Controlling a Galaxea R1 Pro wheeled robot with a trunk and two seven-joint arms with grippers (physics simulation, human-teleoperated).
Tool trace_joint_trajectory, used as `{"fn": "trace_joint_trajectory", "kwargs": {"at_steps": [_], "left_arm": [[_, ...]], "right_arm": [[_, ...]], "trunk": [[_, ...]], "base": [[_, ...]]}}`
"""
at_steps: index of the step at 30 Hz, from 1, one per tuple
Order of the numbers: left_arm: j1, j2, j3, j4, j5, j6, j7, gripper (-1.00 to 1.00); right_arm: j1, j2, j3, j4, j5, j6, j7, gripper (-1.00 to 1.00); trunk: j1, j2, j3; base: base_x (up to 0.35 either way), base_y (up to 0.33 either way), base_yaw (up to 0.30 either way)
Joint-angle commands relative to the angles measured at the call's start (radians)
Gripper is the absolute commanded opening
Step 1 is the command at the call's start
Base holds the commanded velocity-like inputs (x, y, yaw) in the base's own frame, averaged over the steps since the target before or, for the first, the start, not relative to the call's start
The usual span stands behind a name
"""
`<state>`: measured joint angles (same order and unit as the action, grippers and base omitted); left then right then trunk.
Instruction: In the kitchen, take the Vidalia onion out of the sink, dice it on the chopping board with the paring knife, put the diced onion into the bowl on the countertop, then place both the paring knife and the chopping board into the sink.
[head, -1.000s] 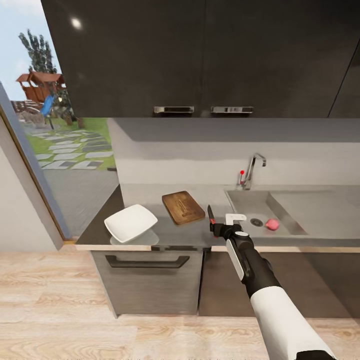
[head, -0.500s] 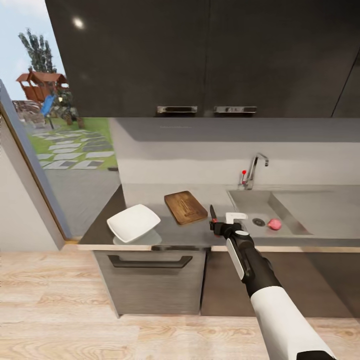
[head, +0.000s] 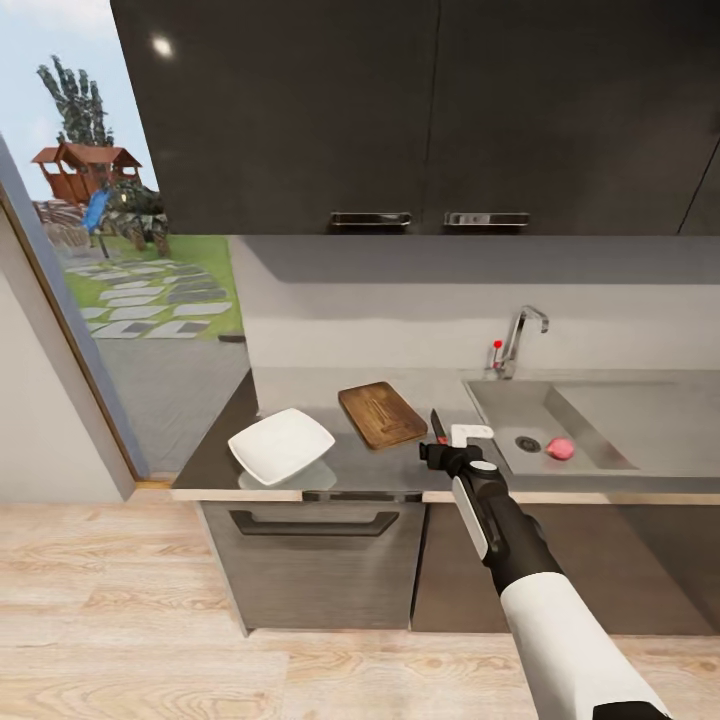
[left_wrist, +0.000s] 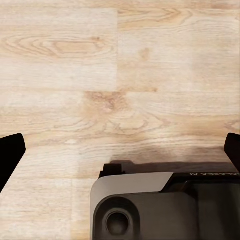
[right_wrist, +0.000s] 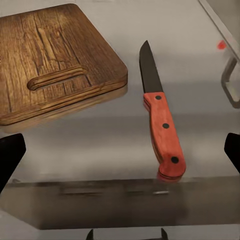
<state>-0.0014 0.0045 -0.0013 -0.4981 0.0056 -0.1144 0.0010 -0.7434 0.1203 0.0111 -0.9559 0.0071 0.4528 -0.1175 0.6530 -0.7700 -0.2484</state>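
On the grey countertop (head: 330, 470) the chopping board (head: 382, 414) lies flat at an angle, its slot-shaped handle hole toward the front end, with the white bowl (head: 281, 445) near it on the side toward the window and close to the front edge. The paring knife (head: 437, 427) lies on the bare worktop between the board and the sink (head: 590, 430), apart from both, its dark blade pointing toward the back wall and its reddish handle toward the front edge. In the right wrist view the knife (right_wrist: 160, 122) sits just beside the board (right_wrist: 55, 60) without touching it, the handle end stopping short of the front edge of the worktop. The right gripper (head: 452, 450) hovers at the front edge, directly before the knife handle; its two dark fingers (right_wrist: 11, 155) stand wide apart at either side of the wrist view, holding nothing. The pinkish onion (head: 560, 449) rests in the basin beside the round drain (head: 527, 443), with the chrome tap (head: 520, 338) behind. The left gripper (left_wrist: 120, 150) faces the light wood floor (left_wrist: 120, 75), its fingers spread and empty.
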Motion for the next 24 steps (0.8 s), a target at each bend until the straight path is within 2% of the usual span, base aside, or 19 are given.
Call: {"fn": "trace_joint_trajectory", "kwargs": {"at_steps": [1,24], "left_arm": [[0.0,0.0,0.0,0.0,0.001,-0.002,0.0,1.0],[0.0,0.0,-0.001,0.0,-0.002,-0.002,0.001,1.0]], "right_arm": [[-0.001,0.0,0.001,-0.001,0.001,0.006,-0.004,1.0],[-0.001,0.003,0.001,0.0,0.001,0.006,-0.005,1.0]], "trunk": [[0.0,-0.001,-0.001],[0.0,-0.001,-0.001]], "base": [[0.0,0.001,0.0],[0.0,0.0,0.0]]}}
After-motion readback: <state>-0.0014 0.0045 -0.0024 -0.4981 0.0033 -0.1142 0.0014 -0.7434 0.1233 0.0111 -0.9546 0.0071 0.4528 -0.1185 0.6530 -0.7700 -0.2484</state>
